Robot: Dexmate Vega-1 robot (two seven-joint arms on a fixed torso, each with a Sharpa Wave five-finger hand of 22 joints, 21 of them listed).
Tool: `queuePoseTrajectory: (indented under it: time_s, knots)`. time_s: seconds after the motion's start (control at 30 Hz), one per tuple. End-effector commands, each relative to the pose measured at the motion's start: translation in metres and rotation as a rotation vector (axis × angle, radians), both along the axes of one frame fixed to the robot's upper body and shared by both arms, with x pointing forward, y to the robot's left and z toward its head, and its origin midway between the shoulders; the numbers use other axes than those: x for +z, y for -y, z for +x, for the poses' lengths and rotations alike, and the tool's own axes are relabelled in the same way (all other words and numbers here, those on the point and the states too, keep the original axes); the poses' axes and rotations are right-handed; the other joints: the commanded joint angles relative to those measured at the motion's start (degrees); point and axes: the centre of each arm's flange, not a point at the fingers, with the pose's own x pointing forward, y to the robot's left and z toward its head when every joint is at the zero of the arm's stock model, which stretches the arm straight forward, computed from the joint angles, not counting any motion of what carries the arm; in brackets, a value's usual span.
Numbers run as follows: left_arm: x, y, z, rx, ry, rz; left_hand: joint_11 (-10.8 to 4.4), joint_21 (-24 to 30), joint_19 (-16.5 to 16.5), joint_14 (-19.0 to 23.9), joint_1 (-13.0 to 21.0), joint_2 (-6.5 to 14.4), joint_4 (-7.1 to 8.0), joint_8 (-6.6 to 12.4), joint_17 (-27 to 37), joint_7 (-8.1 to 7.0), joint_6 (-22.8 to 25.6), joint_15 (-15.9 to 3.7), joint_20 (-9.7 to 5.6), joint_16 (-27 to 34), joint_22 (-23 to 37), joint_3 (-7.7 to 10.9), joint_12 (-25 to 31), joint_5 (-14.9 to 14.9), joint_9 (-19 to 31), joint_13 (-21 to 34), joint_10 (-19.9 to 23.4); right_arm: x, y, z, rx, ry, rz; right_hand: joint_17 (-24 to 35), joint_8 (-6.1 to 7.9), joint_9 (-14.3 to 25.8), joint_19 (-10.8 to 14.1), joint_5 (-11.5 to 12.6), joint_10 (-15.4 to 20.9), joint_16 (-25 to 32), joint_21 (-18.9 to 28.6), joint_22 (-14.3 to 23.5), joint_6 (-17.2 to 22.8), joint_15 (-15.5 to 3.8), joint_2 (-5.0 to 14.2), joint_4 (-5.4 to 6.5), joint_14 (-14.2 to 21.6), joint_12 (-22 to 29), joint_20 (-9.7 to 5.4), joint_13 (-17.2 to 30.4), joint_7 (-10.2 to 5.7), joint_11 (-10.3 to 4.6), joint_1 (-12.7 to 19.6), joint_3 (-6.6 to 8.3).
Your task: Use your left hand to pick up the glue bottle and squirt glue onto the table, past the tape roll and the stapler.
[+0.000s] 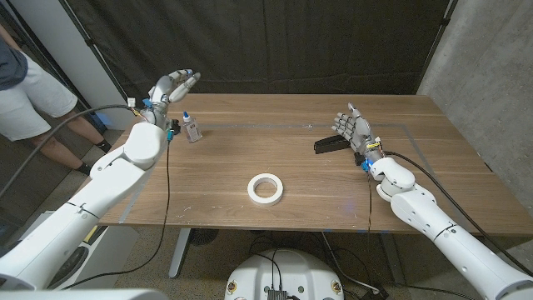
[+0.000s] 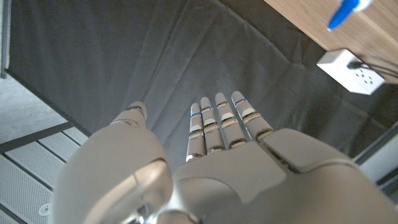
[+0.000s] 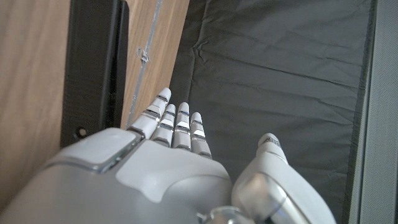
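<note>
My left hand [image 1: 171, 87] is raised over the table's [image 1: 316, 179] far left corner, fingers part bent and close together, holding nothing. The glue [image 1: 191, 127] stands upright on the table just beside my left wrist, blue cap up. The tape [image 1: 265, 188] lies near the front middle; the stapler [image 1: 331, 145] lies just beside my right hand [image 1: 352, 127], which is also empty, fingers extended.

Judgement: small plastic bottle, light, top-heavy enough to tip if nudged, walls soft. Best hold is around the mid-body, thumb opposite fingers, nozzle left free. Grip gently; squeezing early would squirt glue.
</note>
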Motion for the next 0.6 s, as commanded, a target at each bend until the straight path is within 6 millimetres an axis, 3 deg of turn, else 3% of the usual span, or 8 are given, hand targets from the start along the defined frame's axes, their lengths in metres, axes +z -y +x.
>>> queuePoseTrajectory:
  time_s: [0.03, 0.3, 0.6]
  knots:
    - [-0.009, 0.046, 0.010, -0.237, -0.090, -0.032, 1.20, 0.1, -1.1, -2.0, -2.8, 0.0, 1.44, -0.19, 0.1, 0.03, -2.0, 0.46, 0.13, 0.1, 0.1, -1.13, 0.1, 0.1, 0.1, 0.1, -2.1, 0.018, 0.035, -0.006, 0.042, 0.090, 0.005, 0.1, 0.07, 0.3, -0.7, -0.2, 0.2, -0.3, -0.4, 0.2, 0.5, 0.26, -0.06, -0.12, -0.3, 0.0, 0.14, 0.2, -0.41, -0.01, 0.2, -0.10]
    - [-0.017, 0.071, 0.021, -0.275, -0.107, -0.053, 1.86, -0.4, -2.8, -4.4, -5.4, -0.4, 2.23, -0.31, 0.1, 0.66, -4.3, 0.77, -0.41, 0.0, 0.1, -2.55, 0.0, 0.3, 0.0, 0.0, -4.2, 0.034, 0.054, -0.015, 0.057, 0.128, -0.019, 0.1, 0.10, 0.3, -1.3, -0.2, -0.2, -0.5, -0.6, 0.2, 0.7, 0.29, -0.14, -0.06, -1.0, -0.2, 0.18, 0.2, -0.70, -0.03, 0.0, -0.21]
    - [-0.025, 0.076, 0.042, -0.336, -0.146, -0.032, 2.14, -0.8, -5.0, -6.6, -7.7, -0.5, 2.65, -0.43, 0.1, 0.88, -6.6, 0.77, -0.73, -0.1, 0.0, -3.77, -0.1, 0.6, -0.1, -0.1, -6.3, 0.047, 0.039, -0.020, 0.023, 0.161, -0.014, 0.2, 0.12, 0.3, -1.3, -0.2, -0.3, -0.4, -0.5, 0.2, 0.8, 0.27, -0.17, -0.02, -0.9, -0.2, 0.12, 0.2, -0.66, -0.06, -0.1, -0.26]
